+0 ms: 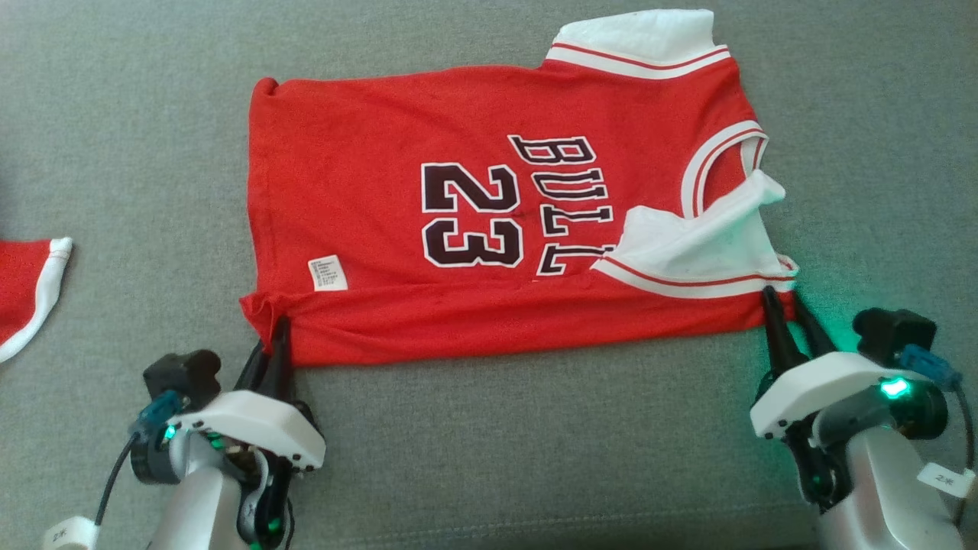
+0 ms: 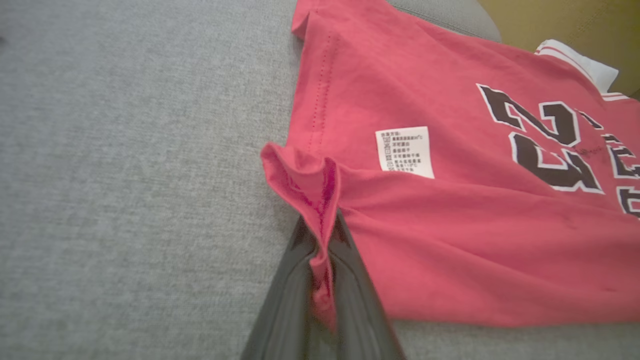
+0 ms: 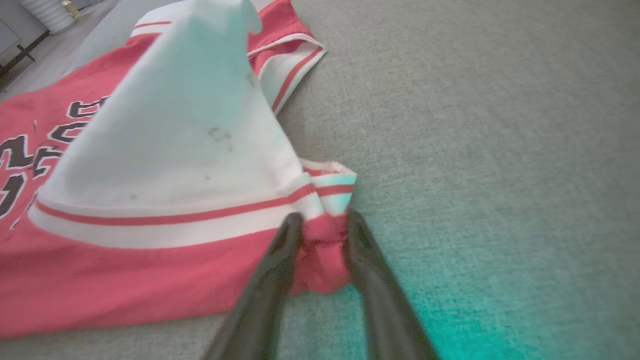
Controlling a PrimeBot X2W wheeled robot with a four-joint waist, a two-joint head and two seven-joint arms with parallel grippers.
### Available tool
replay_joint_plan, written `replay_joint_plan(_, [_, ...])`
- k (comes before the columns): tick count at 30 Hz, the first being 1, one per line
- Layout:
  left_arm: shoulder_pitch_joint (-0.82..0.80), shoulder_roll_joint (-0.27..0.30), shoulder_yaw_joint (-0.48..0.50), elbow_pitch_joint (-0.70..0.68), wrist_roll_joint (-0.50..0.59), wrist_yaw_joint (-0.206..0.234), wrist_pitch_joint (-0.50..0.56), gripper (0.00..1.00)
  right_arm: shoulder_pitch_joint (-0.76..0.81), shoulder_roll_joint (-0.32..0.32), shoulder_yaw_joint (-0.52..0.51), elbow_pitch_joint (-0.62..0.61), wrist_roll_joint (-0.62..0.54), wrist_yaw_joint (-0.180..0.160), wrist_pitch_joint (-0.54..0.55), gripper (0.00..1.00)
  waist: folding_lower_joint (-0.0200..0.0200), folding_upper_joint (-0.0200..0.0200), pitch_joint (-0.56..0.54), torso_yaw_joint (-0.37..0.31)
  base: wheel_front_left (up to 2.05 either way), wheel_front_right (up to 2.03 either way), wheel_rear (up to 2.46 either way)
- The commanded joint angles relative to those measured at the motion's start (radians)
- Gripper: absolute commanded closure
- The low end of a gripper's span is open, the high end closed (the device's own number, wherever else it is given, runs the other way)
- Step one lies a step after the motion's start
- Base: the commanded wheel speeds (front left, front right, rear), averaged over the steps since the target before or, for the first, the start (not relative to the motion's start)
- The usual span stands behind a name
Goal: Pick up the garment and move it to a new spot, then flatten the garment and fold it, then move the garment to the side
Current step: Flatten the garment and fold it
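Red basketball jersey, light, limp and likely to bunch, lies spread mid-scene on the grey cushion; its near corners look the best holds. Left gripper pinches the near-left hem corner, and right gripper pinches the near-right armhole corner.

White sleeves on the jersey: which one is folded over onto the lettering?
The near sleeve, by the right gripper, is flipped onto the jersey front, covering the lettering at its end; the far sleeve lies flat, pointing outward.

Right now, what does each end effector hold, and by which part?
Both hold the jersey: left end effector on its near hem corner, right end effector on the near corner beside the white sleeve.
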Motion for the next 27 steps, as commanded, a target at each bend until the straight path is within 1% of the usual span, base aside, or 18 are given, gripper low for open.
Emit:
replay_joint_plan(1, [0.011, 0.014, 0.024, -0.001, -0.002, -0.003, 0.008, 1.00, -0.007, -0.003, 0.020, -0.011, 0.004, 0.007, -0.002, 1.00, 0.0000, 0.0000, -0.003, -0.001, 0.00, 0.00, 0.00])
replay_joint_plan(7, [0.068, 0.032, 0.026, -0.064, -0.005, 0.004, 0.009, 1.00, 0.024, 0.000, 0.007, -0.051, 0.026, 0.007, -0.015, 1.00, 0.0000, 0.0000, -0.032, 0.003, 0.00, 0.00, 0.00])
replay_joint_plan(15, [0.169, 0.047, 0.023, -0.190, -0.017, 0.018, 0.050, 1.00, 0.147, 0.001, -0.013, -0.151, 0.044, 0.007, 0.039, 1.00, 0.0000, 0.0000, -0.083, 0.015, 0.00, 0.00, 0.00])
replay_joint_plan(21, [0.226, 0.052, 0.024, -0.222, -0.030, 0.031, 0.085, 1.00, 0.253, 0.003, -0.026, -0.230, 0.073, 0.007, 0.093, 1.00, 0.0000, 0.0000, -0.120, 0.015, 0.00, 0.00, 0.00])
replay_joint_plan(25, [0.253, 0.057, 0.018, -0.229, -0.038, 0.032, 0.107, 1.00, 0.295, 0.003, -0.021, -0.250, 0.104, 0.007, 0.108, 1.00, 0.0000, 0.0000, -0.138, 0.013, 0.00, 0.00, 0.00])
replay_joint_plan(26, [0.258, 0.057, 0.018, -0.229, -0.038, 0.037, 0.111, 0.82, 0.302, 0.003, -0.020, -0.252, 0.109, 0.007, 0.110, 0.70, 0.0000, 0.0000, -0.141, 0.012, 0.00, 0.00, 0.00])
replay_joint_plan(27, [0.263, 0.058, 0.016, -0.228, -0.036, 0.041, 0.118, 0.00, 0.306, 0.003, -0.020, -0.254, 0.113, 0.007, 0.109, 0.31, 0.0000, 0.0000, -0.145, 0.011, 0.00, 0.00, 0.00])
